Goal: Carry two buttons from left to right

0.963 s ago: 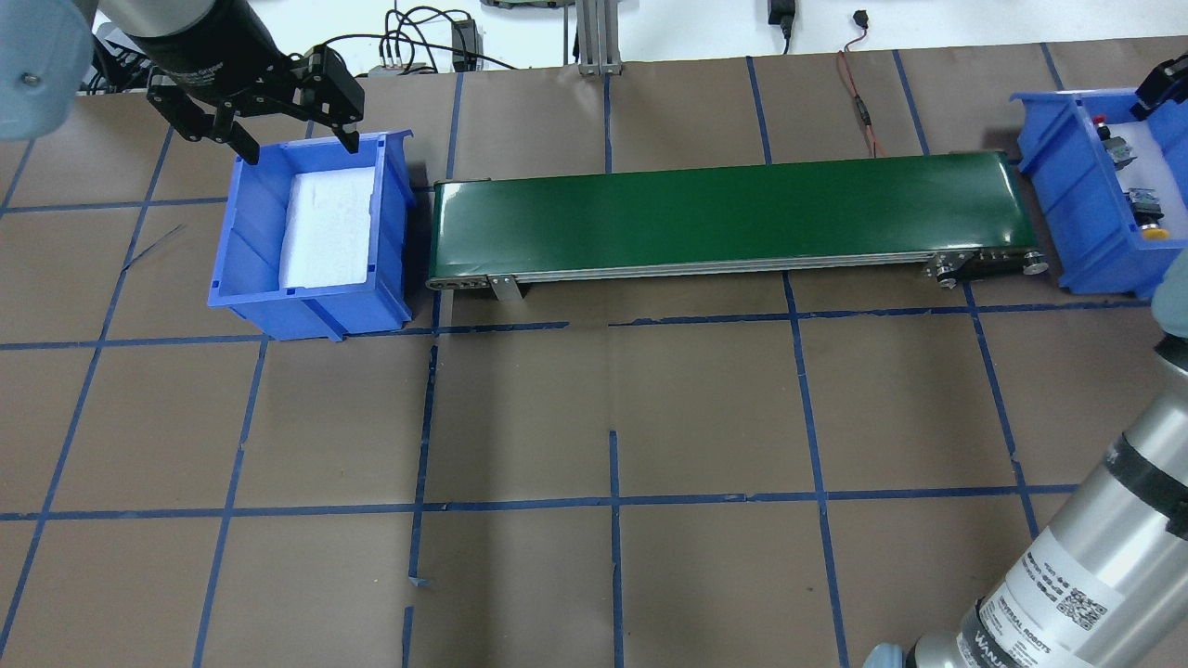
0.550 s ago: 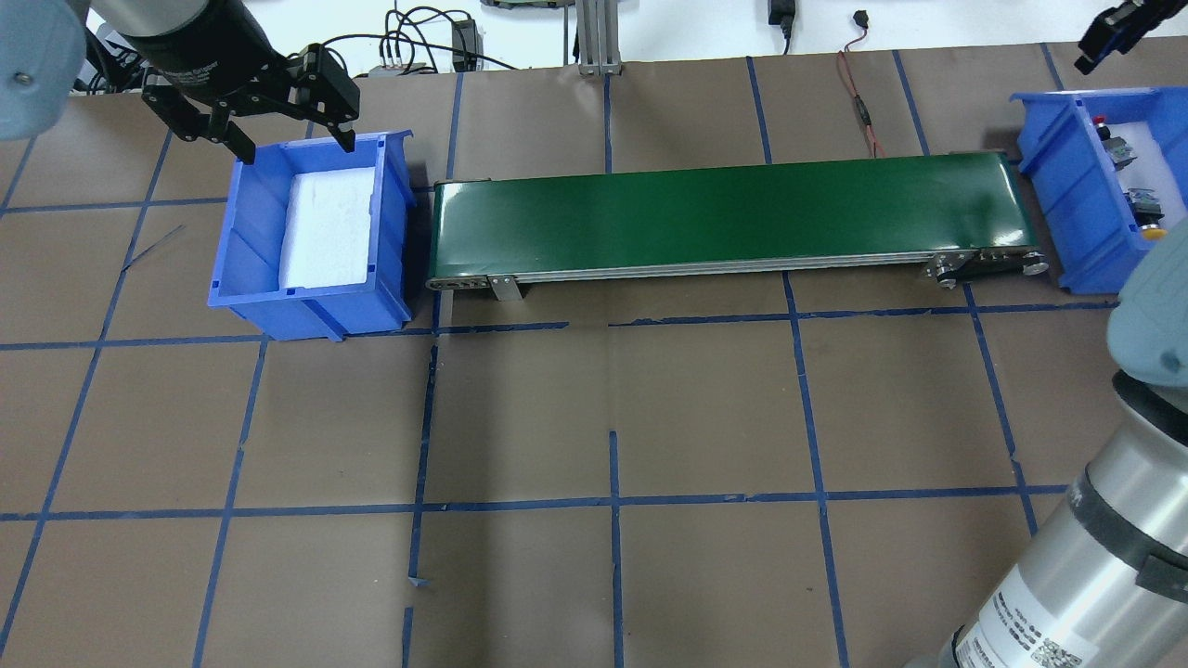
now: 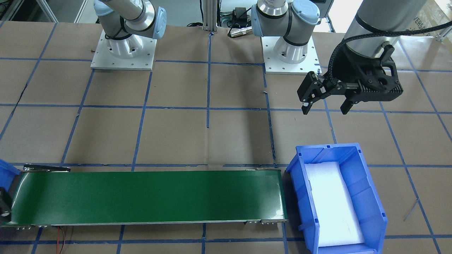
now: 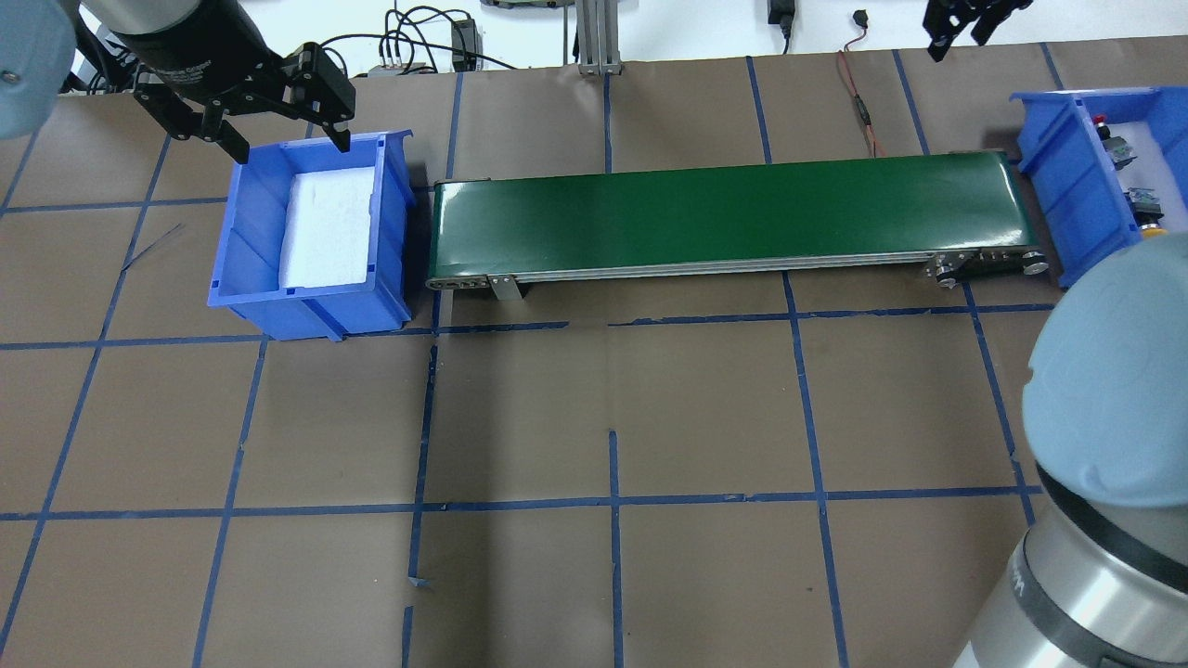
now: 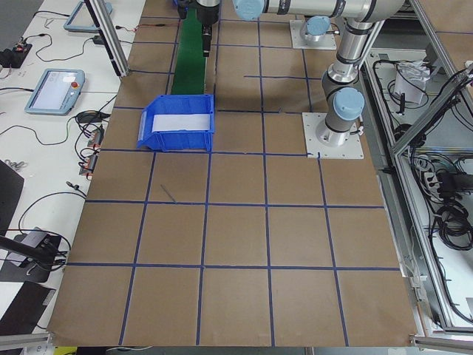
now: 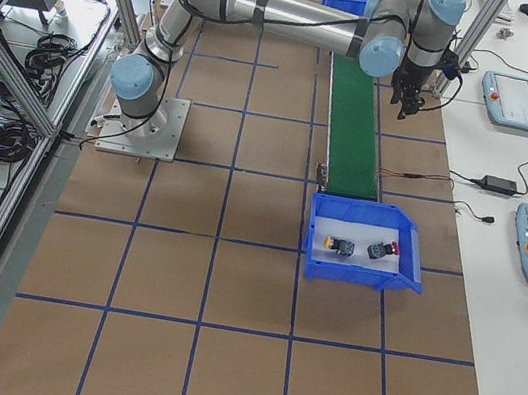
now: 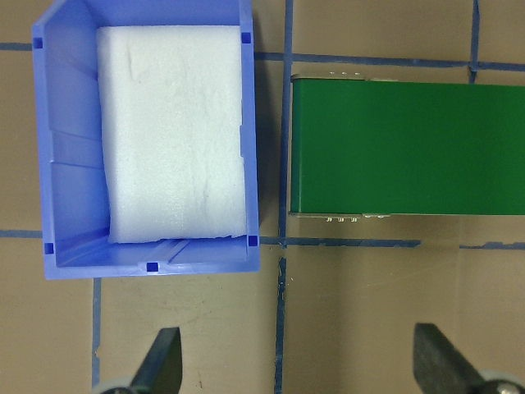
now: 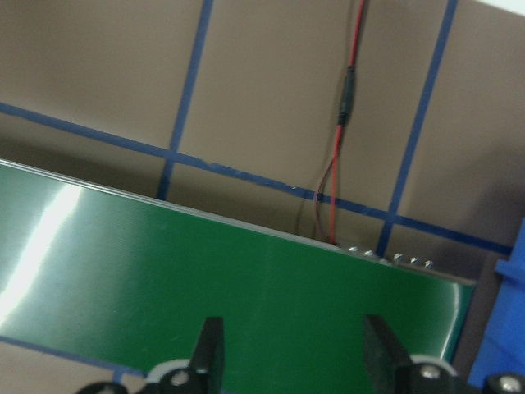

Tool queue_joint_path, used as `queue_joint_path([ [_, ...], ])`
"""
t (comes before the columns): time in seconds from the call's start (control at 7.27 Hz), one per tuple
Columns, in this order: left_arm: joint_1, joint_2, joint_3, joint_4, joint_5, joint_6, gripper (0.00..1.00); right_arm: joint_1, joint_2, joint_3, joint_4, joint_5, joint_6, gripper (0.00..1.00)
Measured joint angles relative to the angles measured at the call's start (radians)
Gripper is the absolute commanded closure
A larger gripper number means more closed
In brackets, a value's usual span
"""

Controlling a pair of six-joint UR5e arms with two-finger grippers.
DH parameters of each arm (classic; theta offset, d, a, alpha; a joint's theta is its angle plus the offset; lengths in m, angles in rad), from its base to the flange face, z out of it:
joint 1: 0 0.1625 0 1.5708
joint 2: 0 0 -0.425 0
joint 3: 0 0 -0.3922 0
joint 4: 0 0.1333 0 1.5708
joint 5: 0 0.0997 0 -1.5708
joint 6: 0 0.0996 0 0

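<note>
Both buttons lie in the blue right bin (image 4: 1067, 186): the red-capped one (image 4: 1102, 122) further back, the yellow-capped one (image 4: 1151, 232) nearer. The side view shows the yellow button (image 6: 339, 245) and the red button (image 6: 382, 250) side by side on white foam. My right gripper (image 4: 953, 46) hangs open and empty over the belt's right end, away from the bin; its wrist view shows both fingers (image 8: 209, 345) apart above the belt. My left gripper (image 4: 290, 148) is open over the far rim of the left bin (image 4: 246, 232), which holds only white foam.
A green conveyor belt (image 4: 733, 218) runs between the two bins. A red cable (image 4: 858, 102) lies on the table behind its right part. My right arm's elbow (image 4: 1104, 371) fills the lower right of the overhead view. Brown paper with blue tape lines covers the table.
My right gripper has left the right bin and moved back and to the left, over the belt's right end. Its elbow has swung further into the overhead view. The left gripper barely shifted.
</note>
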Motion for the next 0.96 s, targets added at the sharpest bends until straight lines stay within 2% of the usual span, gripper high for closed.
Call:
queue_joint_path([
  [0.41,0.000,0.004,0.007,-0.053,0.002,0.000,0.00,0.073,-0.163,0.145,0.158,0.000,0.167,0.00],
  [0.96,0.000,0.003,0.010,-0.055,0.001,0.000,0.00,0.103,-0.375,0.310,0.181,0.003,0.259,0.00],
])
